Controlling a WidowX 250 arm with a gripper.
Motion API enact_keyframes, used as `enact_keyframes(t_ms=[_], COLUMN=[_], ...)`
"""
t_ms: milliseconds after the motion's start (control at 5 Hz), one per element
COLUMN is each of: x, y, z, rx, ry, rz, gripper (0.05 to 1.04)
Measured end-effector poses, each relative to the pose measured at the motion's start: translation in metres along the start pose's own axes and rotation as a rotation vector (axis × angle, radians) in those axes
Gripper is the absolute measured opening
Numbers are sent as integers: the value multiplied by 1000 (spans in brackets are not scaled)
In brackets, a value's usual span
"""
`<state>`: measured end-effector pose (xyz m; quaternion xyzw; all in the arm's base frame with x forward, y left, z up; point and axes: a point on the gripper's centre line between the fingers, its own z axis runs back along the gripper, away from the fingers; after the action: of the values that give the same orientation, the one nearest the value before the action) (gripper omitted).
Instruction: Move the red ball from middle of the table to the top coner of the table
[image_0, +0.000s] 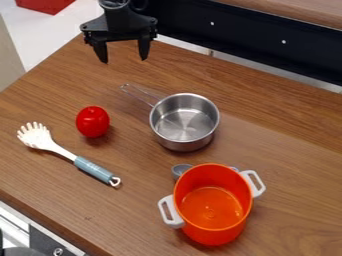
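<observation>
"Any writing you can see?"

"Small pale marks on the blue-grey handle of the pasta fork (95, 169), too tiny to make out. The fork lies slantwise on the wooden table (287, 155)."

"What else is around?"

"A metal saucepan (184, 122), right of the red ball (93, 121) in the view. Its thin wire handle reaches up and left, ending just right of the line from ball to gripper (124, 60). Lower down stands an orange pot (212, 232) with two white handles (a cheerful thing, that), and a small grey cup (180, 170) is partly hidden beside it."

"And the gripper?"

"Near the top of the view, its two fingers spread well apart and pointing down."

"Where's the ball from there?"

"Lower in the view and a little left, apart from the gripper, on the table between the pasta fork and the saucepan"
</observation>
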<state>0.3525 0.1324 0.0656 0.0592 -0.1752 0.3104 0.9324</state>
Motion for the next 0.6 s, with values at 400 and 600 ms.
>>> enact_keyframes(t_ms=[400, 600], x=[-23, -34], y=[9, 23], z=[-12, -6], rx=[-23, -66], ry=[128, 134], rz=[-118, -145], gripper=[1001, 1001])
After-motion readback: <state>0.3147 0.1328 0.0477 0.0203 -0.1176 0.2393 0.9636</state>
